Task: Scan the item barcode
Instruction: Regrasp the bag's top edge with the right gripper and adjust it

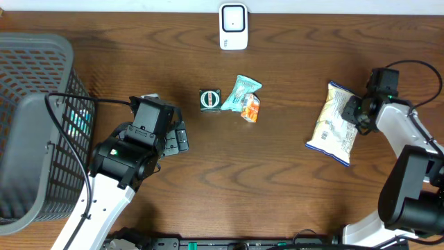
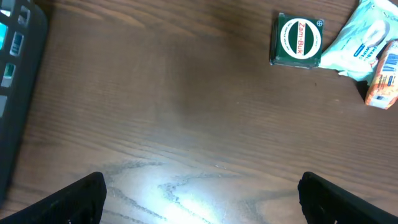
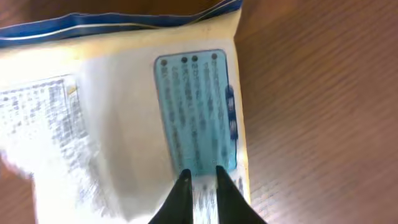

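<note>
Right jaws pinch snack bag (image 3: pixel 124 112); left jaws wide.

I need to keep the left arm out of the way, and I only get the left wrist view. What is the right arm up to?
Observer: The right gripper is shut on a snack bag at the right side of the table.
Operator: Is there a scanner? I see none.
Observer: A white device, likely the scanner, stands at the far edge, beyond the green tin.
Operator: What is the dark thing at my left edge?
Observer: The wall of a grey basket at the left end.
</note>
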Motion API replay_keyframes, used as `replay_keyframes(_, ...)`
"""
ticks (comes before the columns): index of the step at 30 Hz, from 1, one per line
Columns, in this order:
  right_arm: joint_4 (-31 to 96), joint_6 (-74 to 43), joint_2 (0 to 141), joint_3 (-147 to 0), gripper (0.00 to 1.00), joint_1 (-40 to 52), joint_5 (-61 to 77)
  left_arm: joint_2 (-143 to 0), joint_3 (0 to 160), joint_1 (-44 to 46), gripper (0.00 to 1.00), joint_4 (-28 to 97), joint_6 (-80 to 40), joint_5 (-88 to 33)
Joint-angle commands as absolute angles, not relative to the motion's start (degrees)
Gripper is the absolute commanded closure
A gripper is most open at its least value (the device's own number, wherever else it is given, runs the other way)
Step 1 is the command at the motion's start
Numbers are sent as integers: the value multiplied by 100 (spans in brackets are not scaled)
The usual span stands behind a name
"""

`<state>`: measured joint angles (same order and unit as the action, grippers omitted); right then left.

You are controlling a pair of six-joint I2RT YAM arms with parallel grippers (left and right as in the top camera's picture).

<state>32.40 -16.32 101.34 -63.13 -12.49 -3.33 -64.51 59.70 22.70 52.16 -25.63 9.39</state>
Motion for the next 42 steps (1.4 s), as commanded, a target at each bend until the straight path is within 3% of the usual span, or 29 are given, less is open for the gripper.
replay_keyframes(1, 3833, -1671, 9618, -6906, 90, -1229, -25, -6473, 5994, 2250, 2, 5227, -2552, 1035)
replay_keyframes(8, 5177, -1673, 9028, -7144, 83, -1227, 823, -6473, 5994, 2250, 2, 5227, -2552, 1035)
replay_keyframes(11, 5358, -1682, 9039, -7052, 98, -1166, 816, -6473, 5994, 2250, 2, 5227, -2552, 1033)
replay_keyframes(18, 4458, -2370, 9039, -5977, 99, -1046, 593, -6473, 5994, 2250, 2, 5227, -2552, 1033)
replay_keyframes(23, 3323, -2884, 9043, -4908, 83, -1046, 71, -6473, 5994, 2250, 2, 5227, -2552, 1033)
replay_keyframes(27, 2591, -3120, 9045, -4257, 81, -1039, 104, -6473, 5994, 2250, 2, 5227, -2552, 1035)
replay_keyframes(30, 2567, -3122, 9037, -4254, 87, -1041, 346, -6473, 5994, 2250, 2, 5227, -2552, 1035)
replay_keyframes(36, 2550, -2906, 9030, -4921, 85, -1039, 1747, -6473, 5994, 2250, 2, 5227, -2552, 1033)
replay_keyframes(42, 2469, -2727, 9032, -5548, 84, -832, 1981, -6473, 5994, 2250, 2, 5227, -2552, 1033)
